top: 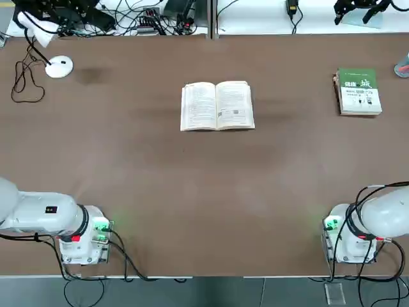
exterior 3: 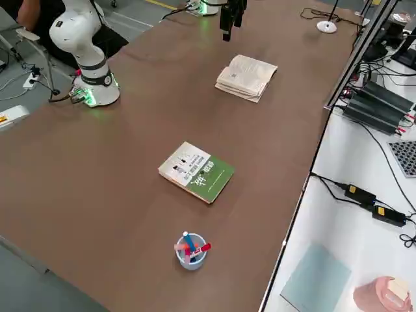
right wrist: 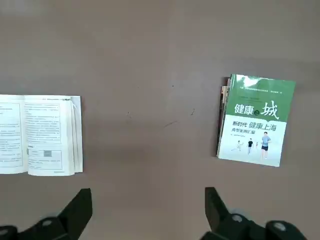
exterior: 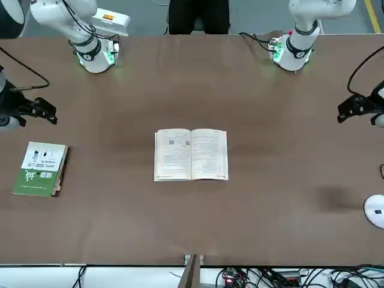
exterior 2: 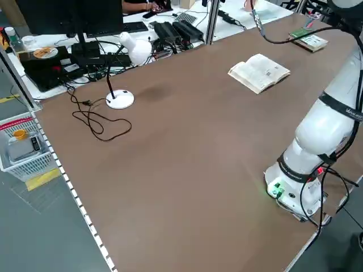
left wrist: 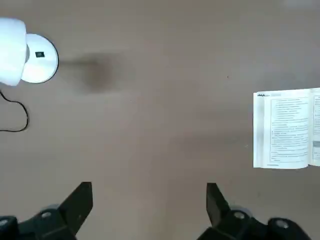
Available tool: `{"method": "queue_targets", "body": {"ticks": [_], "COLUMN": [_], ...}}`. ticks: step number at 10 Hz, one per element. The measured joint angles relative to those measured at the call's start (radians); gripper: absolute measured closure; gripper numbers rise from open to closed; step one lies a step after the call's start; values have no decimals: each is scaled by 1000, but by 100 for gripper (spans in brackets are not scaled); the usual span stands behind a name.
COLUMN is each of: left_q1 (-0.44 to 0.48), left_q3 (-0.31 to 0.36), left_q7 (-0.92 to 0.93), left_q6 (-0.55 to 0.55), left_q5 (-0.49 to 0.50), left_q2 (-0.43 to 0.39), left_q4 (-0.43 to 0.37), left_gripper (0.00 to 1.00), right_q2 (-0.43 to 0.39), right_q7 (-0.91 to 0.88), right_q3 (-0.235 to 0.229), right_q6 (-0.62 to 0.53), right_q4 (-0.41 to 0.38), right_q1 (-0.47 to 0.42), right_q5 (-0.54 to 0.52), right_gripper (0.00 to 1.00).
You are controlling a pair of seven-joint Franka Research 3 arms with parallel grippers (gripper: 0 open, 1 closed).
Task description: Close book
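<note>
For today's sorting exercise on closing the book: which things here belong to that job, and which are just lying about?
Belongs to the job:
open book, lying flat mid-table
left gripper, open
right gripper, open

Just lying about:
green-and-white book, closed
desk lamp
pen cup

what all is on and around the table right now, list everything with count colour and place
open book: one, cream text pages, lying flat and open at mid-table, toward the far side
closed book: one, green and white cover, flat on the table at the robot's far right
desk lamp: one, white, round base at the far left corner, black cord looped beside it
cup of pens: one, pale cup with red and blue pens, at the table's right edge
table: one, brown
cables and electronics: several, black, on the white bench beyond the far edge
left gripper: one, black fingers, open, raised over the table's left part
right gripper: one, black fingers, open, raised between the two books
</note>
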Motion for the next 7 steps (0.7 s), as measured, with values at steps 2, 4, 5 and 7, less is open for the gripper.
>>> {"method": "queue_targets", "body": {"ticks": [2, 4, 5, 7], "left_q1": [-9, -29, -47, -89], "left_q3": [-15, -27, -30, -31], "left_q7": [0, 0, 0, -4], "left_q6": [0, 2, 8, 35], "left_q5": [0, 0, 0, 0], "left_q2": [7, 28, 42, 75], "left_q4": [-1, -1, -1, 7], "left_gripper": [0, 0, 0, 0], "right_q2": [0, 0, 0, 0], "right_q7": [0, 0, 0, 3], "right_q3": [0, 0, 0, 0], "right_q6": [0, 0, 0, 0], "right_q4": [0, 0, 0, 0], "right_q1": [0, 0, 0, 0], "right_q5": [0, 0, 0, 2], "right_gripper": [4, 15, 31, 52]}}
